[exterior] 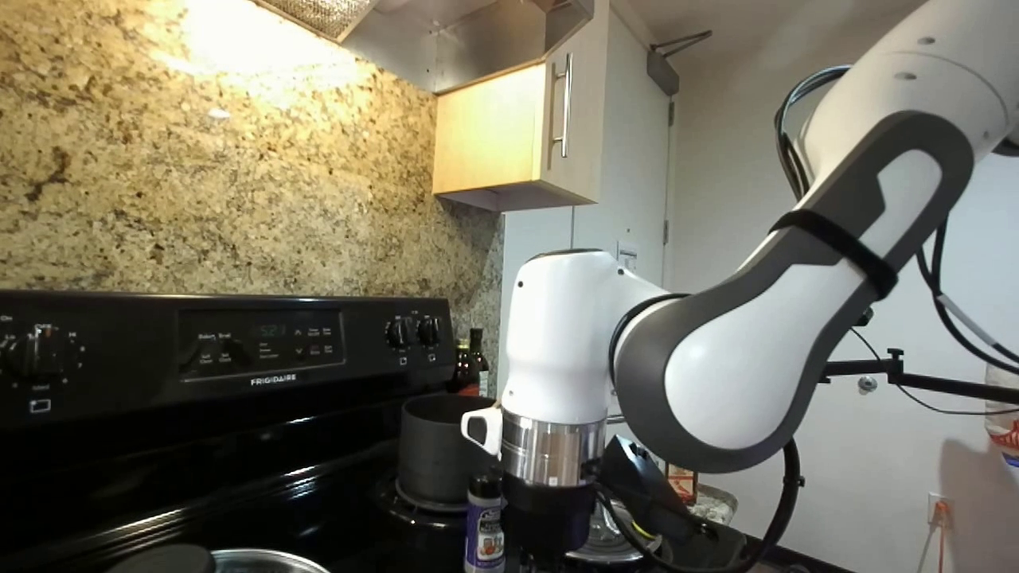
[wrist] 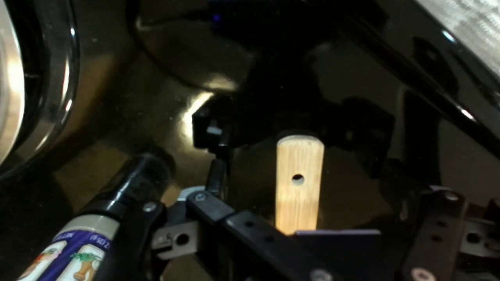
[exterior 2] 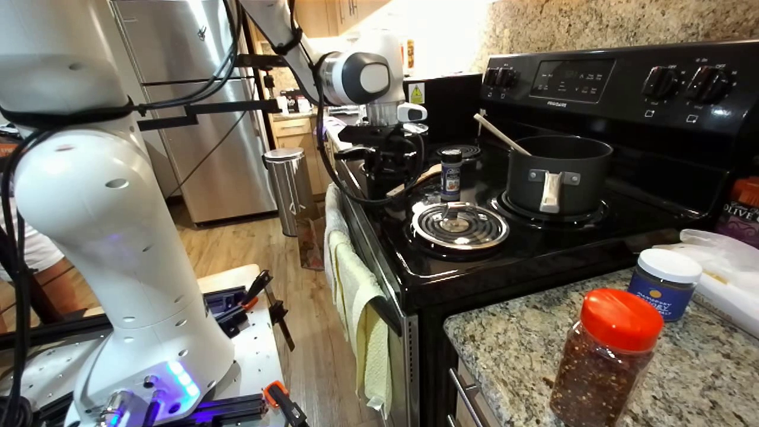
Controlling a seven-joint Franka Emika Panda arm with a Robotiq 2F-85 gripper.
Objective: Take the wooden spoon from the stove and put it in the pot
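The stove (exterior: pixel 239 338) (exterior 2: pixel 548 252) is black and glossy. The dark grey pot (exterior: pixel 434 450) (exterior 2: pixel 557 178) stands on a rear burner. A slim pale wooden handle (exterior 2: pixel 498 133) leans out of the pot; its lower end is hidden inside. A flat wooden handle with a hole (wrist: pixel 299 187) lies on the stove; it also shows beneath my gripper in an exterior view (exterior 2: pixel 428 174). I cannot tell whether this handle belongs to the wooden spoon. My gripper (exterior 2: pixel 379 187) (wrist: pixel 324 198) is open and points down, low over the stove, with its fingers spread on both sides of the flat handle.
A spice bottle (exterior: pixel 485 525) (exterior 2: pixel 451 178) (wrist: pixel 78 238) stands close beside my gripper. A shiny-rimmed front burner (exterior 2: pixel 459 226) is nearby. A lidded pan (exterior: pixel 263 561) sits at an exterior view's lower edge. Yellow towels (exterior 2: pixel 356 284) hang on the oven front. A red-capped jar (exterior 2: pixel 611 350) stands on the counter.
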